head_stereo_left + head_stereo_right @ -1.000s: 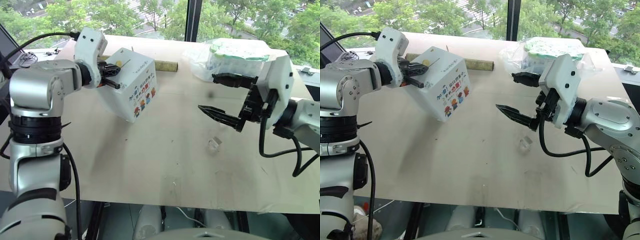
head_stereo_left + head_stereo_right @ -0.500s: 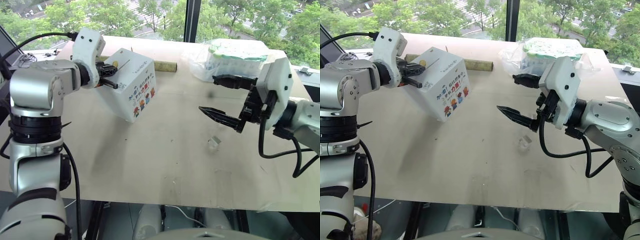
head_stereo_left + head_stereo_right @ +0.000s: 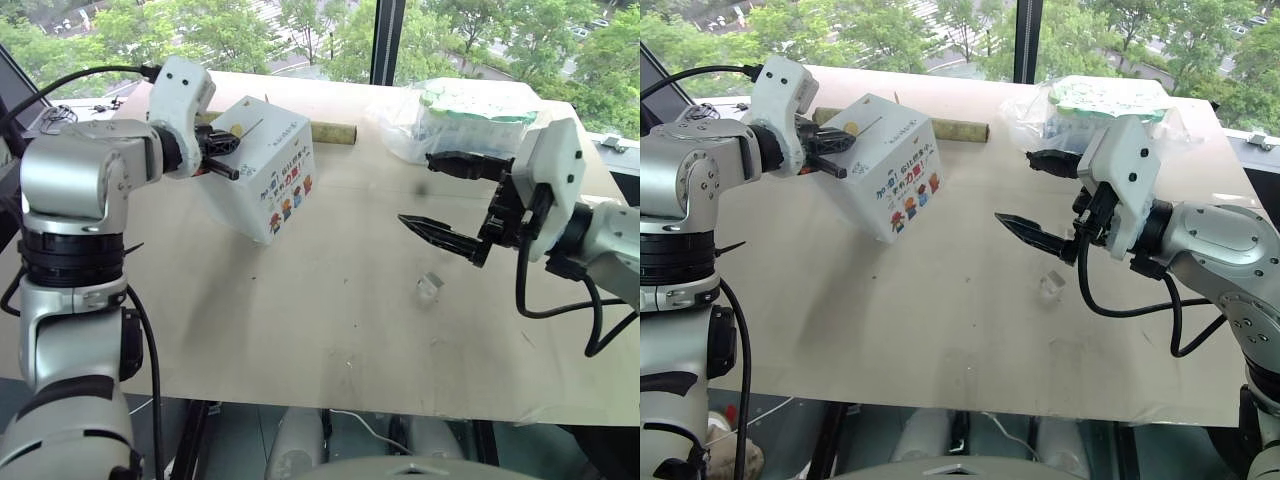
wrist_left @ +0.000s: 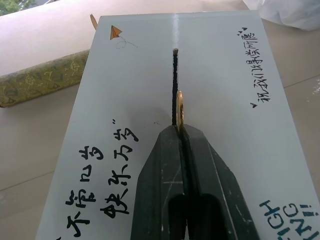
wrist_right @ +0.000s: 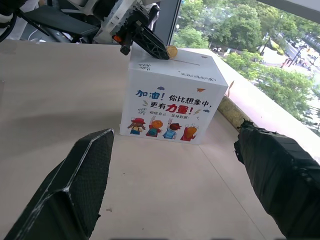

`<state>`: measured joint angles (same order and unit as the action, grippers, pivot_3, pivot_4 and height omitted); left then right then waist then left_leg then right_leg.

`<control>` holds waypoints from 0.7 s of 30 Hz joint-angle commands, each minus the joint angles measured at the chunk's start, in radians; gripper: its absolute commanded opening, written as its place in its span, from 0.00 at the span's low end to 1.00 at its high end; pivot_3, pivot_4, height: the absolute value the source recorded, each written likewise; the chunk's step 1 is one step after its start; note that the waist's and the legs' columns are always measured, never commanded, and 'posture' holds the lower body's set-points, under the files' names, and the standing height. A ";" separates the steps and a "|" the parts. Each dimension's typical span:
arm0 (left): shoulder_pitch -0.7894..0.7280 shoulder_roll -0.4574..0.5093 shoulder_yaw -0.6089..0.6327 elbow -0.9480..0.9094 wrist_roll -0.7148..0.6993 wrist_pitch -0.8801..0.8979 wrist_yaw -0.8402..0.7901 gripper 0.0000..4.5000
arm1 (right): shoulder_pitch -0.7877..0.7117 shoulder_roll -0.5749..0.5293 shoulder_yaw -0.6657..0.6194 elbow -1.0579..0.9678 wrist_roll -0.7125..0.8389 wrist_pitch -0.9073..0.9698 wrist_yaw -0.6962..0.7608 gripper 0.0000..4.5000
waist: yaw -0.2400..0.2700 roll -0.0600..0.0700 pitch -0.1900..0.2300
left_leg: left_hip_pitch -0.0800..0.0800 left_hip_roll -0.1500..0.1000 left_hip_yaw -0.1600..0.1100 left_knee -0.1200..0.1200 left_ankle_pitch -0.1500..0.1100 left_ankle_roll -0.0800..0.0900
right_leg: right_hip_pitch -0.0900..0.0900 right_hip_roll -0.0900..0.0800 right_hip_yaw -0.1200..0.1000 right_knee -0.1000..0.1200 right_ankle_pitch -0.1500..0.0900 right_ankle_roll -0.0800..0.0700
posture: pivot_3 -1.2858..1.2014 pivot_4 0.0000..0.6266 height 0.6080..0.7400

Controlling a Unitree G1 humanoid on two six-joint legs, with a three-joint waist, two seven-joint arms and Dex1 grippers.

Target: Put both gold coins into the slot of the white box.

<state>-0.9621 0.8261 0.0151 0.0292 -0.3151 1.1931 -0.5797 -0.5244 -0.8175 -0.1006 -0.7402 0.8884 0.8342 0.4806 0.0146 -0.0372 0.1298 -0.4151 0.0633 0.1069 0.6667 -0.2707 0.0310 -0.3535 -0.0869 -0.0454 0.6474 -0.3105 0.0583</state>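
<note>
The left gripper (image 4: 181, 131), closed on a small gold-yellow disc coin (image 4: 179, 107) held edge-on, rests at the thin dark slot (image 4: 174, 80) in the top of the white cardboard box (image 3: 262, 180) with cartoon figures, which stands on the pale desk (image 3: 330, 330). Insertion is judged under way; next, push the coin down and release. The right gripper (image 3: 450, 200) hangs wide open and empty above a small clear plastic casing (image 3: 428, 287).

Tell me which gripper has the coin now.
The left gripper: it is shut on a gold coin, edge-on at the slot of the white box. The right gripper is open, holding nothing.
</note>
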 commanded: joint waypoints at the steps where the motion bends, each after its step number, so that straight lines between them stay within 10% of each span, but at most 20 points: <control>1: 0.007 -0.003 -0.024 0.023 0.017 0.028 0.008 0.00 | 0.003 -0.010 -0.045 -0.028 0.000 -0.013 -0.005 0.94 | 0.000 0.000 0.000 | 0.000 0.000 0.000 0.000 0.000 0.000 | 0.000 0.000 0.000 0.000 0.000 0.000 | 0.52 0.24 1.00; 21: 0.006 -0.014 -0.025 0.038 0.023 0.048 0.050 0.00 | 0.011 -0.019 -0.045 -0.024 -0.007 -0.015 -0.001 0.94 | -0.001 0.000 0.000 | 0.001 0.000 -0.001 0.001 0.000 0.000 | 0.002 0.000 0.000 0.001 0.000 0.000 | 0.52 0.24 1.00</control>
<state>-0.9714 0.8159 0.0085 0.0355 -0.3150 1.2108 -0.5434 -0.5132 -0.8213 -0.1006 -0.7412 0.8858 0.8342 0.4749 0.0139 -0.0372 0.1296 -0.4139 0.0633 0.1063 0.6673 -0.2707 0.0310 -0.3517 -0.0869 -0.0454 0.6483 -0.3105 0.0583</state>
